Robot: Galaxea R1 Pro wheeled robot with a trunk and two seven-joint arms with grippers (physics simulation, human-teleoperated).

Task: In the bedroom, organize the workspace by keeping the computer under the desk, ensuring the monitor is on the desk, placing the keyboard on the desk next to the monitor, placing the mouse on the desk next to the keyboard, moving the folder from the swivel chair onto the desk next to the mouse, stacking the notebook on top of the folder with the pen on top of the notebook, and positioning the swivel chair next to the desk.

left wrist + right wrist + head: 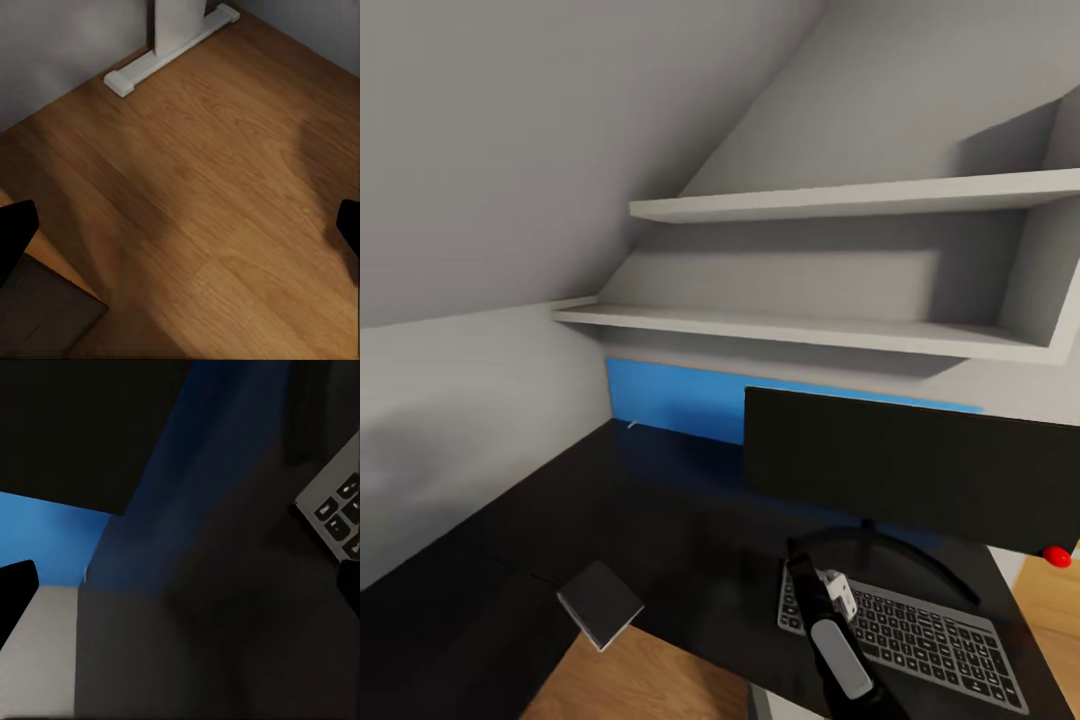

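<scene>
Nearest the head camera, the right arm reaches up from the bottom edge over the keyboard's left end, its gripper (815, 570) above the desk just in front of the monitor's base. In the right wrist view two black fingertips (16, 589) sit at opposite edges with a wide gap and nothing between them, so the jaws stand open and empty. The left wrist view shows the same: black fingertips (15, 229) far apart at the picture's edges, nothing held, over the wooden floor (217, 172) and a white foot (161, 49) by the wall.

By size: the desk (510, 560) has a glossy black top that runs from the left wall along the back wall to the right. Above it hang two white shelves (800, 330), and a blue wall panel (670, 395) lines the wall behind the desk top.

On the desk's right part stands the monitor (910, 470), black screen facing the camera, its long axis running left to right, slightly lower at the right. Its thin neck meets the desk behind the keyboard.

In front of it lies the keyboard (930, 635), silver-grey with black keys, long axis running left to right and sloping toward the camera at the right end. Key legends are too small to read.

At the desk's front edge, left of the gripper, lies the notebook (600, 602), dark grey, turned cornerwise, one corner overhanging the edge.

A small red knob (1057, 556) shows beneath the monitor's right end.
</scene>
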